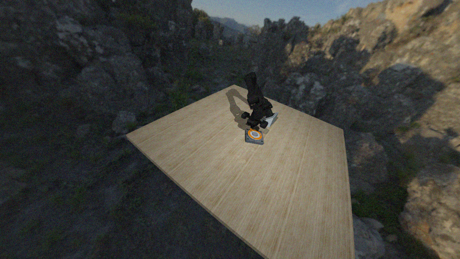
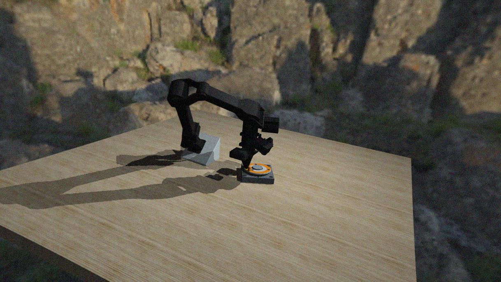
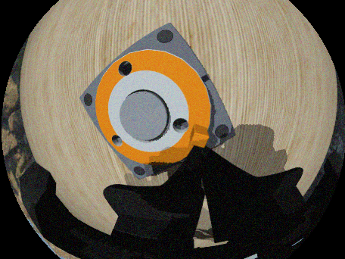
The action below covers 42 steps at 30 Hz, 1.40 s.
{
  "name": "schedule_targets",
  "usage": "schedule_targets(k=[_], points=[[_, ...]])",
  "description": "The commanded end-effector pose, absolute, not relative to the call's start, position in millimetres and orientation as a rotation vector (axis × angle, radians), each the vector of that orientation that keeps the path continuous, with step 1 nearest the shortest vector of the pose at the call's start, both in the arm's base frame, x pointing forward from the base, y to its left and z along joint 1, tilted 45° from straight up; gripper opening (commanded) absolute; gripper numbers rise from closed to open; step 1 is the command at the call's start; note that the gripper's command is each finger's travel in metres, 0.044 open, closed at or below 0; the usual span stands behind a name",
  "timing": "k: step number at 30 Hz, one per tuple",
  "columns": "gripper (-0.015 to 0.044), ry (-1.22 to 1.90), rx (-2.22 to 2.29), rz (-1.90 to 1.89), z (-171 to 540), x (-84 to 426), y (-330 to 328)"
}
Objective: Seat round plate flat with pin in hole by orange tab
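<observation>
The round plate (image 1: 249, 134) (image 2: 268, 169) (image 3: 159, 60), orange with a pale inner ring, sits around the grey post (image 2: 257, 167) (image 3: 144, 114) on the square grey base (image 1: 252, 141) (image 2: 257, 180) (image 3: 222, 110). Its orange tab (image 2: 249, 169) (image 3: 199, 136) is on the side facing my gripper. The hole (image 3: 181, 124) next to the tab looks dark, with a lighter patch. I cannot make out the pin. A dark gap shows under the plate's edge near the tab, so it does not look fully flat. My gripper (image 1: 255, 128) (image 2: 247, 167) (image 3: 198, 149) is shut and empty, its tips against or just beside the tab.
The wooden table (image 1: 289, 180) (image 2: 315, 217) (image 3: 265, 45) carries the base. The arm's pale wedge-shaped mount (image 1: 272, 119) (image 2: 214, 150) stands behind the base. The arm's shadow falls across the table and part of the plate.
</observation>
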State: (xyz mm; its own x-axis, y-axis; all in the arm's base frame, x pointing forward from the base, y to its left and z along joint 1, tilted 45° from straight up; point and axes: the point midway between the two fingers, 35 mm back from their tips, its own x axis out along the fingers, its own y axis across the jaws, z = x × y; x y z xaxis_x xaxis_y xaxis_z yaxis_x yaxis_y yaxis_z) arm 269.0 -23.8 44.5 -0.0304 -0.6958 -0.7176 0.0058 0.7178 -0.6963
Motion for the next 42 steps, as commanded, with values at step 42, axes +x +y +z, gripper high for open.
schedule_targets(k=[42], points=[[0.0000, 1.506, -0.595, -0.615, 54, 308, -25]])
